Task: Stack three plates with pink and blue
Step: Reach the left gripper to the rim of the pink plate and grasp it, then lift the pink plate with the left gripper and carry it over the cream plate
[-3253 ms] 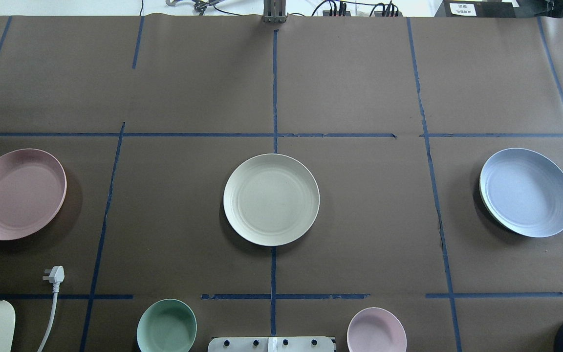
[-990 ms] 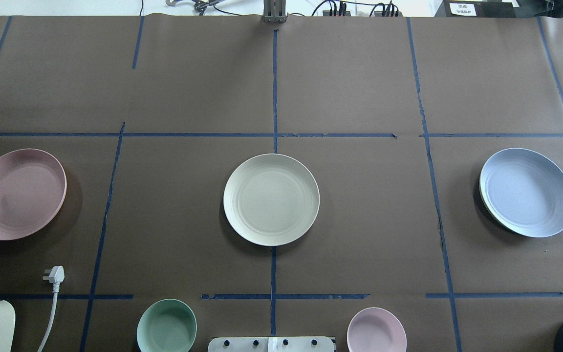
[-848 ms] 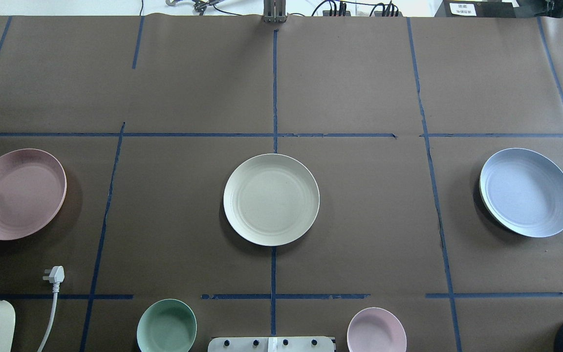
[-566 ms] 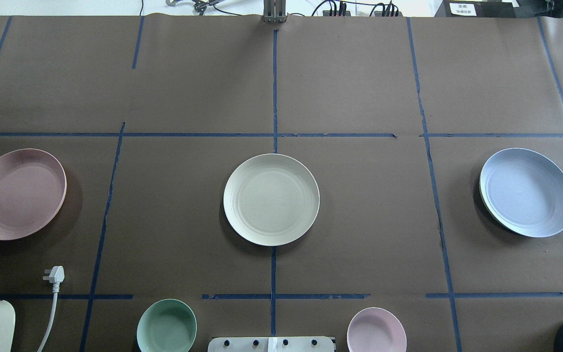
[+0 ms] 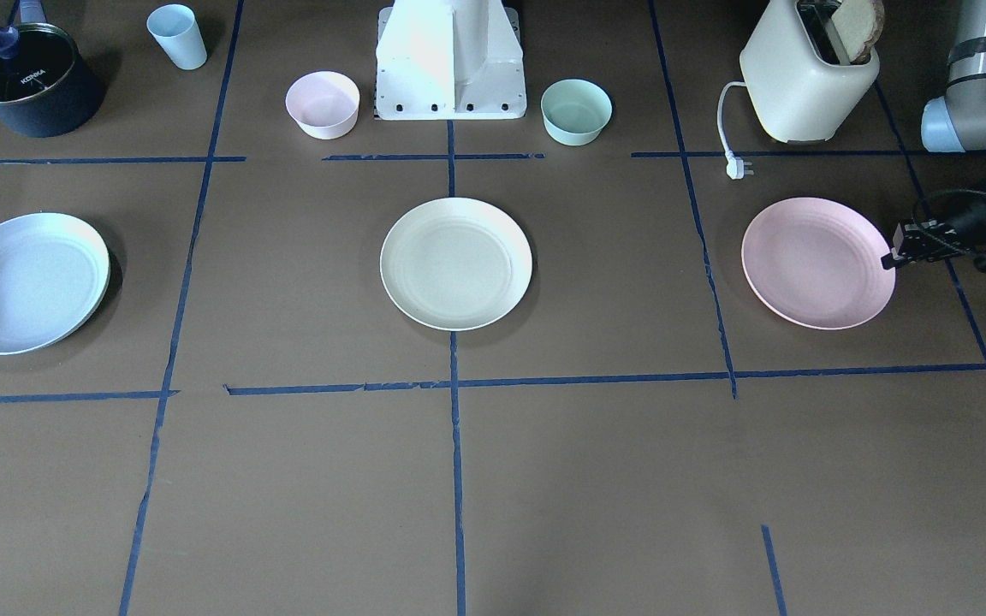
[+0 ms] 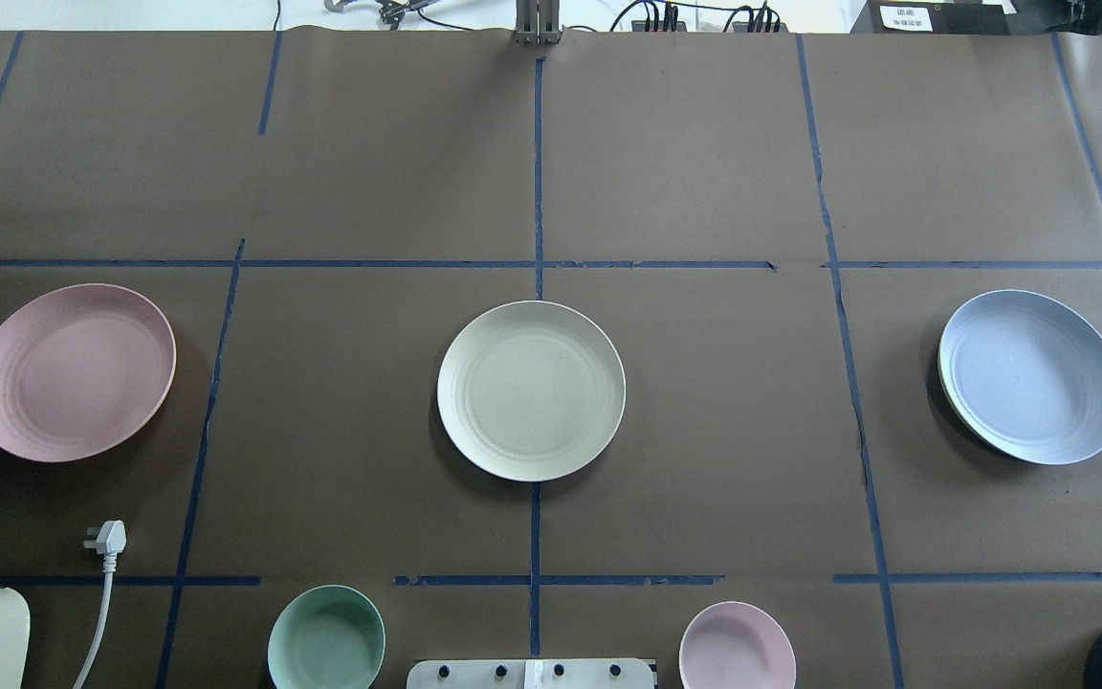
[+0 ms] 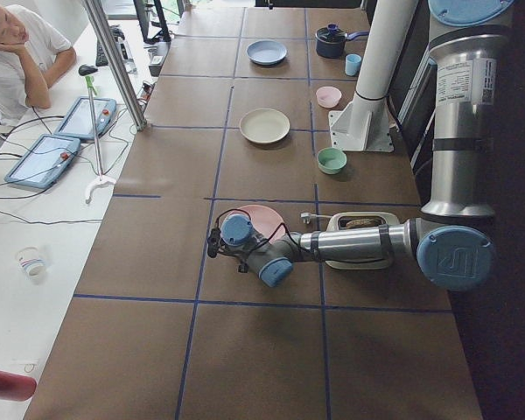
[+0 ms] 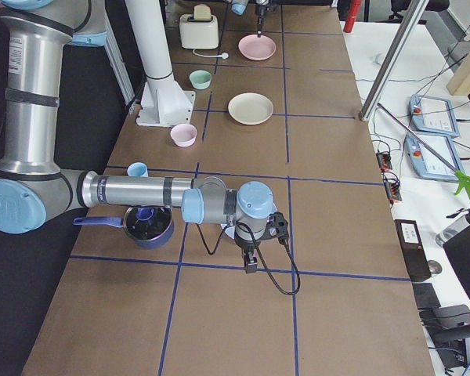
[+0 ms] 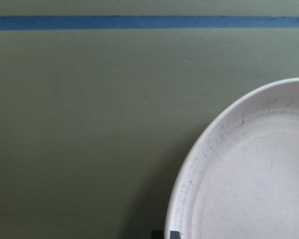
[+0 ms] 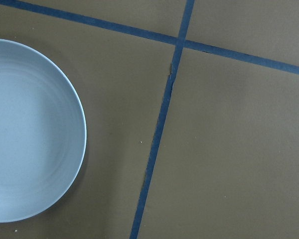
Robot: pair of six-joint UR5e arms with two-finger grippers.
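At the left end of the desk, left gripper sits right at the outer rim of the pink plate, fingertips closed on the edge. It's pinching the rim, though the left wrist view shows only a sliver of dark finger by the rim. The cream plate is mid-desk and the blue plate is at the right end. All three are well apart, nothing stacked yet. Over there the right gripper hangs just beside the blue plate. Only the side views show it, so spread or pressed together: can't tell.

My read: step one, grabbing pink. Next move needs a firm hold kept on that thin rim, a lift clear of the desk, a carry to centre and a concentric set-down on cream. The shallow rim gives little to bite on, so the plate could tilt or slip out. Blue should follow from the other side.
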